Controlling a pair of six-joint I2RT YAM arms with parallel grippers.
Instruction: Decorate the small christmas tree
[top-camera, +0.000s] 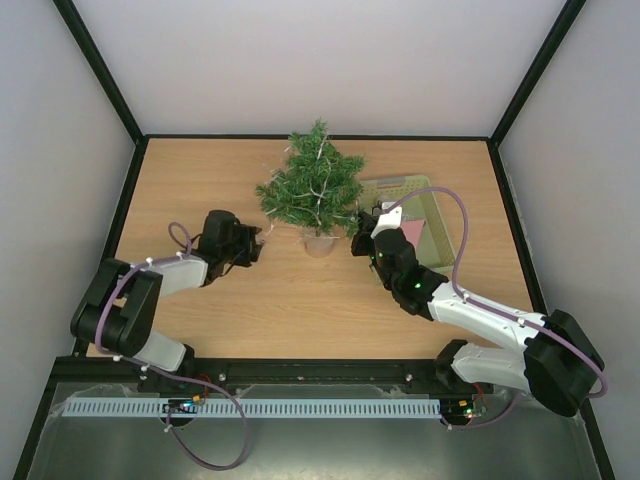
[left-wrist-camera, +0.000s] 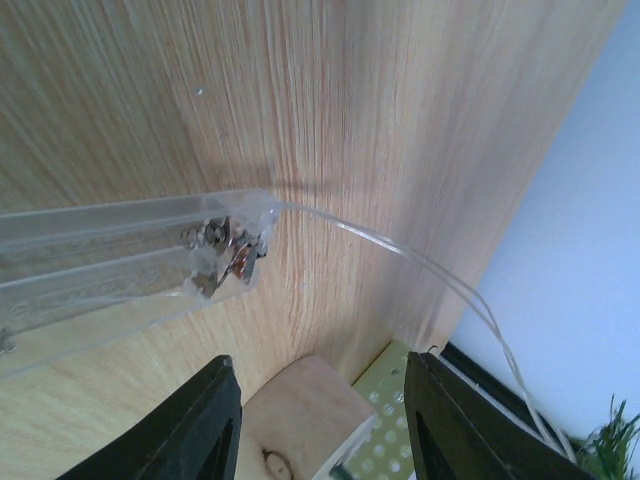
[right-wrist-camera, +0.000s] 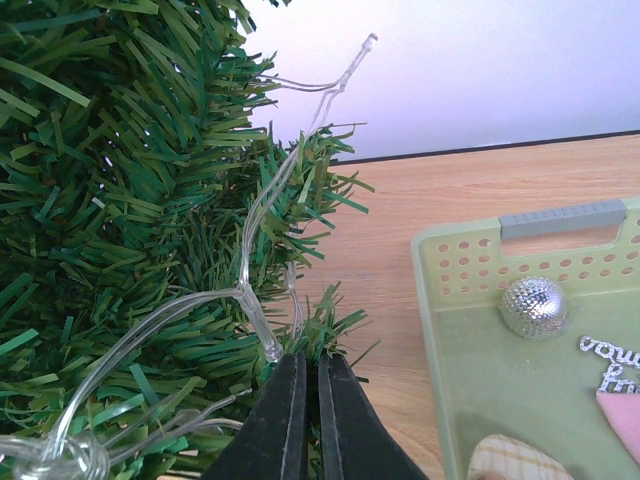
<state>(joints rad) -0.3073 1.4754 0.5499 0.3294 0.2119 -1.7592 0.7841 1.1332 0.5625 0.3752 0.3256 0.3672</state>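
Top external view: the small christmas tree (top-camera: 312, 190) stands upright, wire (right-wrist-camera: 245, 260) draped over it. Right gripper (right-wrist-camera: 308, 400), fingers pressed together, touches its lower branches, basket (top-camera: 440, 215) just right. Left gripper (left-wrist-camera: 318, 400), fingers spread, sits left.

Wooden table (top-camera: 300, 300) with tree (top-camera: 312, 185), basket (top-camera: 405, 182), battery case (left-wrist-camera: 100, 260)

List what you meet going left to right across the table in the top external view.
In order: left gripper → small christmas tree → right gripper → pale green basket.
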